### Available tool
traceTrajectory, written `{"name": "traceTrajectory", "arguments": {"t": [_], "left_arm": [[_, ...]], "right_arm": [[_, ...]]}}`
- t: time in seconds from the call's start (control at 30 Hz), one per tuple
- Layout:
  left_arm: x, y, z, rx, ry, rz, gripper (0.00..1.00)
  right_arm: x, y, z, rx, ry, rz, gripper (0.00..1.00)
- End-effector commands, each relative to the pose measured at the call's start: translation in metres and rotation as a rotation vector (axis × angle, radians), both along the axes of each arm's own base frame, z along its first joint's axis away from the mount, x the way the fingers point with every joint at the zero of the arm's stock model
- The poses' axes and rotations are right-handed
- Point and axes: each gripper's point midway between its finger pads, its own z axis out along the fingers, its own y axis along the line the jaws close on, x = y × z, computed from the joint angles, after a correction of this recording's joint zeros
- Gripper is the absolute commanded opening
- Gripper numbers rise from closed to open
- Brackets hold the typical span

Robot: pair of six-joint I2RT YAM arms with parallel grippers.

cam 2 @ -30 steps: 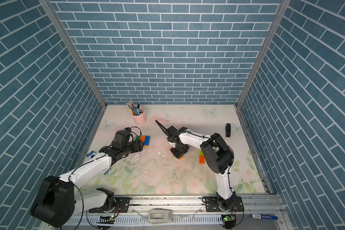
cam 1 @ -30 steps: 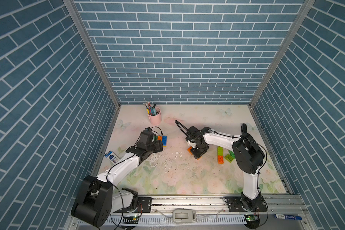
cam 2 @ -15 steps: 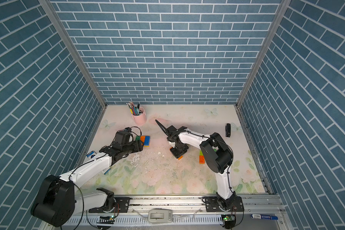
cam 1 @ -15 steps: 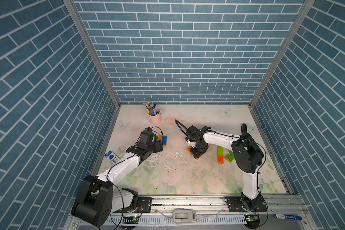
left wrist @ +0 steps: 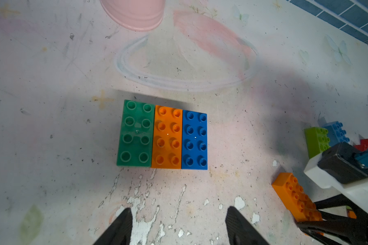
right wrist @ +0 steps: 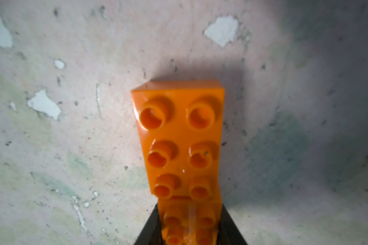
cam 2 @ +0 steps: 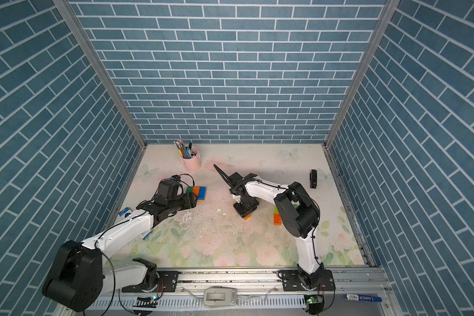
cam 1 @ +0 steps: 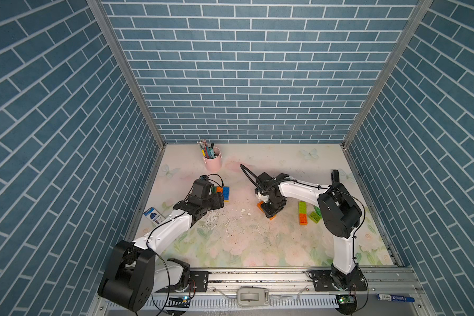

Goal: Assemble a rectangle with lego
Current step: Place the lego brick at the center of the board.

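Pink-white desk (cam 1: 257, 240), scuffed and flaking. On it the row of three (left wrist: 162, 135) sits just ahead of the left end effector (left wrist: 179, 220): green brick (left wrist: 135, 133), middle orange brick (left wrist: 167, 139) and blue brick (left wrist: 194, 141), flush side by side with long axes parallel. Left end effector is spread wide, empty, touching nothing.

Right end effector (cam 1: 271, 209) is clamped narrow on one end of the loose orange brick (right wrist: 179, 137), studs up. You can't tell from these views whether it's clear of the desk.

From that brick the row lies toward the left arm, well apart, with the blue long face nearest. The left arm is nearer the row, but the right one has the part. The loose brick's long axis is skewed to the row's. My read: you yaw it parallel first, then bring it in against blue.
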Motion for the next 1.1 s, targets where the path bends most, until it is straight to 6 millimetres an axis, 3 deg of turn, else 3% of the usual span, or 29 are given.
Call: {"name": "traceTrajectory", "arguments": {"t": [0.0, 0.57, 1.07], "left_arm": [[0.0036, 0.0003, 0.0037, -0.003, -0.014, 0.002, 0.72], [0.0045, -0.0003, 0.0040, -0.007, -0.019, 0.001, 0.72], [0.0033, 0.0007, 0.0055, -0.004, -0.022, 0.002, 0.71]], "right_arm": [[-0.0070, -0.0053, -0.0137, -0.039, 0.054, -0.001, 0.31], [-0.0057, -0.0039, -0.0120, -0.044, 0.057, -0.010, 0.32], [-0.0031, -0.0024, -0.0130, -0.046, 0.054, -0.011, 0.40]]}}
